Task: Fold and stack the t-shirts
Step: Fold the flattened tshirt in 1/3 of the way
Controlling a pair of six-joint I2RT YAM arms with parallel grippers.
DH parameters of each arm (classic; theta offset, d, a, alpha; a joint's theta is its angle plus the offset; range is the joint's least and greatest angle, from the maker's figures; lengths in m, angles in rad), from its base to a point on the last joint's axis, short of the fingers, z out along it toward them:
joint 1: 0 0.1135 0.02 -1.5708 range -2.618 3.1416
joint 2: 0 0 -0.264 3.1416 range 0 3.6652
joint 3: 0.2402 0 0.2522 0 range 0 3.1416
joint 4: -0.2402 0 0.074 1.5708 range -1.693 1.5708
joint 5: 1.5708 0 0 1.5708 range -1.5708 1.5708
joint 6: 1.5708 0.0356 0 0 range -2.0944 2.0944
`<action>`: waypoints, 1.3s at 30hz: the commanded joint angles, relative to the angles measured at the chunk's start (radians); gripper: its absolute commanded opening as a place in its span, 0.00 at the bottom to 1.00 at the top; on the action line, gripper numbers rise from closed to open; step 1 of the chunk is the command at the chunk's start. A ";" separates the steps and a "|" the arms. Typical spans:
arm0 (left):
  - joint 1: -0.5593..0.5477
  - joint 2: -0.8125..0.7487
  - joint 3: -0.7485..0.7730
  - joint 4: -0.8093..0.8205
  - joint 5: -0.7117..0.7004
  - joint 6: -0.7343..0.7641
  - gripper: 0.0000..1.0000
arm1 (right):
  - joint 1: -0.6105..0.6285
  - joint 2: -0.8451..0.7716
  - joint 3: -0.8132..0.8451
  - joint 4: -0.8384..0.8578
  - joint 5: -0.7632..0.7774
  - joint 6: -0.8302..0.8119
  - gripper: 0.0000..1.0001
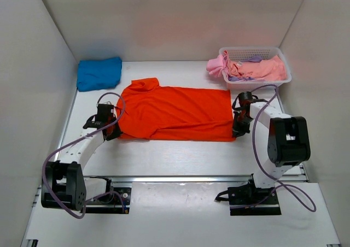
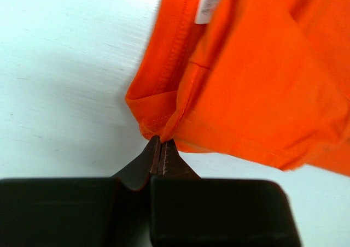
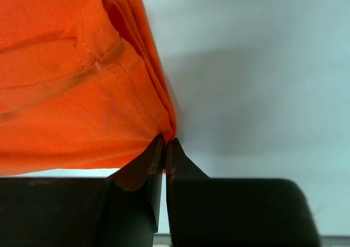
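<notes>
A bright orange-red t-shirt [image 1: 175, 113] lies flat across the middle of the smooth white bench [image 1: 180, 154]. Its soft cloth is laid out as a long rectangle, with a rounded flap jutting from the far left corner. The left claw [image 2: 161, 148] is closed to a hairline slit on the shirt's near left corner. There, doubled layers of cloth with a line of stitching gather into the black, wedge-shaped fingertips. A small white label [image 2: 209, 6] shows on the cloth beyond. The right claw [image 3: 165, 146] is pinched almost as tight on the near right corner, gripping the stacked edges of a stitched hem that puckers slightly at the bite. A bright blue t-shirt [image 1: 99, 73] sits folded into a neat rectangle at the bench's far left corner, near the orange shirt but apart from it. At the far right corner stands a rectangular white plastic basket [image 1: 249, 51] with lattice walls and rounded corners. It is heaped with crumpled pale pink t-shirts [image 1: 265, 69], one of them spilling over the left rim. Scraps of lilac cloth [image 1: 240, 78] show among them. Thin lilac cables [image 1: 295, 189] loop loosely from the white-and-black arms, and plain matte white walls [image 1: 164, 17] close in the bench on three sides.
</notes>
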 commanded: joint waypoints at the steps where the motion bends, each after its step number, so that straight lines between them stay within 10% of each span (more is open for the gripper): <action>1: 0.022 -0.026 0.012 -0.032 -0.001 0.059 0.00 | -0.032 -0.060 -0.050 -0.063 0.071 -0.002 0.00; 9: 0.025 -0.038 -0.011 -0.047 0.030 0.087 0.00 | -0.025 -0.109 -0.103 -0.138 0.084 -0.007 0.04; 11: 0.025 -0.038 -0.003 -0.043 0.046 0.093 0.24 | -0.017 -0.134 -0.101 -0.146 0.082 -0.008 0.19; 15: 0.037 -0.028 0.050 -0.050 0.075 0.099 0.38 | -0.003 -0.200 -0.078 -0.173 0.103 0.001 0.37; 39: 0.016 0.250 0.242 0.095 0.199 0.051 0.42 | -0.063 -0.183 -0.009 0.023 -0.044 -0.028 0.38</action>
